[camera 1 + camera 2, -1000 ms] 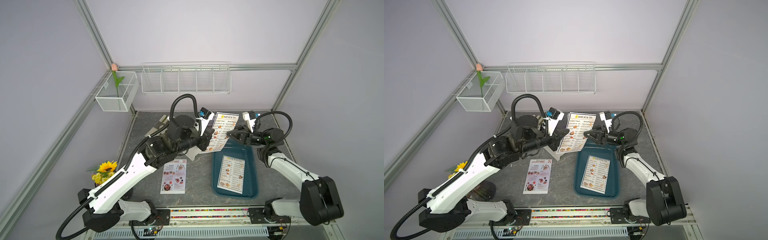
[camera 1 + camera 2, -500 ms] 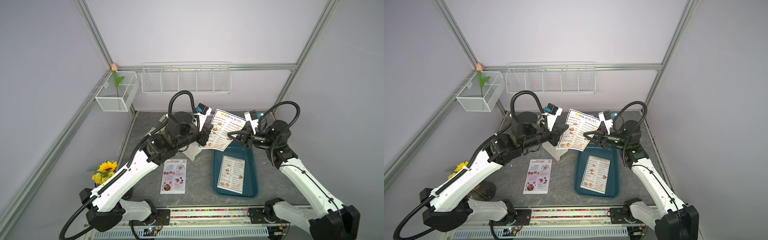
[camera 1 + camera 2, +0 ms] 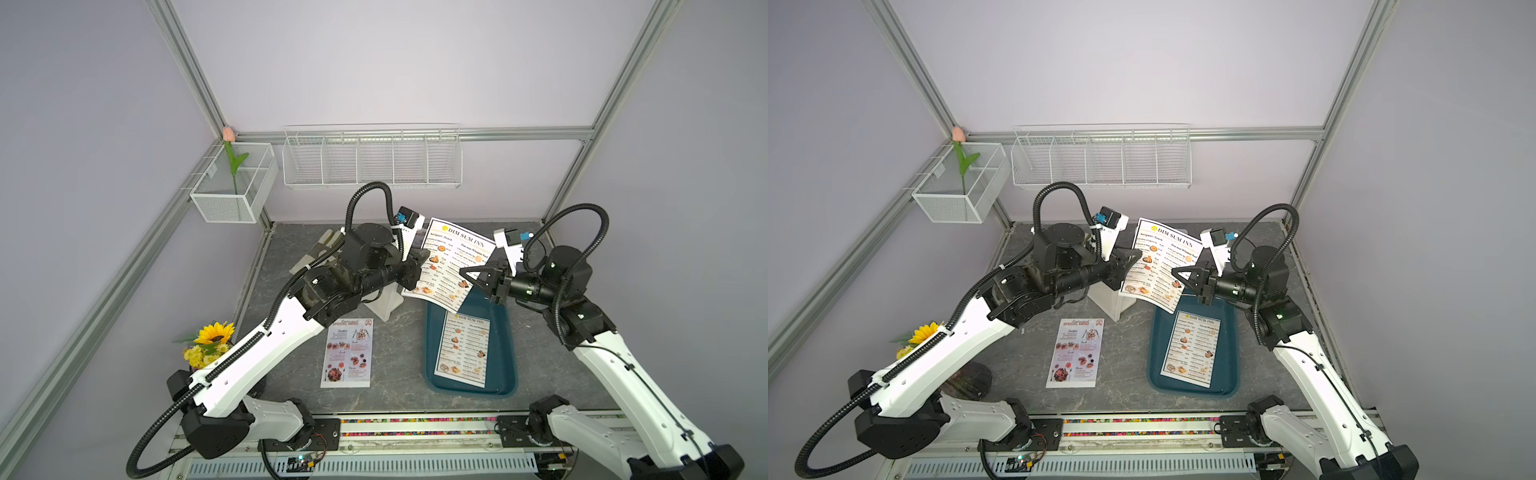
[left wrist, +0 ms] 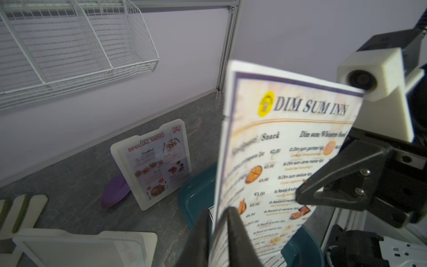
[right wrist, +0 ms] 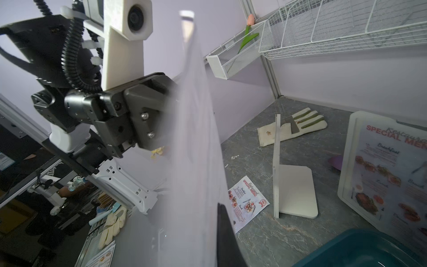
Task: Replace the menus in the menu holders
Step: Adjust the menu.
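A white DIM SUM INN menu (image 3: 453,266) (image 3: 1160,266) hangs in the air over the far end of the teal tray. My right gripper (image 3: 464,273) (image 3: 1177,274) is shut on its right edge. My left gripper (image 3: 1137,257) (image 4: 217,212) straddles its left edge with the jaws slightly apart. An empty white menu holder (image 3: 384,307) (image 5: 293,189) stands under my left arm. Another menu holder (image 4: 152,161) at the back carries a SPECIAL MENU sheet. One more DIM SUM INN menu (image 3: 465,353) lies in the tray, and a SPECIAL MENU sheet (image 3: 349,353) lies flat on the table.
The teal tray (image 3: 505,374) sits front right. A pale glove (image 5: 293,129) lies at the back left and a purple object (image 4: 115,191) behind the filled holder. White wire baskets (image 3: 370,162) hang on the back wall, and a sunflower pot (image 3: 212,336) stands at the left edge.
My right gripper was already at the held menu's right edge and has shut on it. My left jaws have parted slightly, and the sheet has tilted a little.
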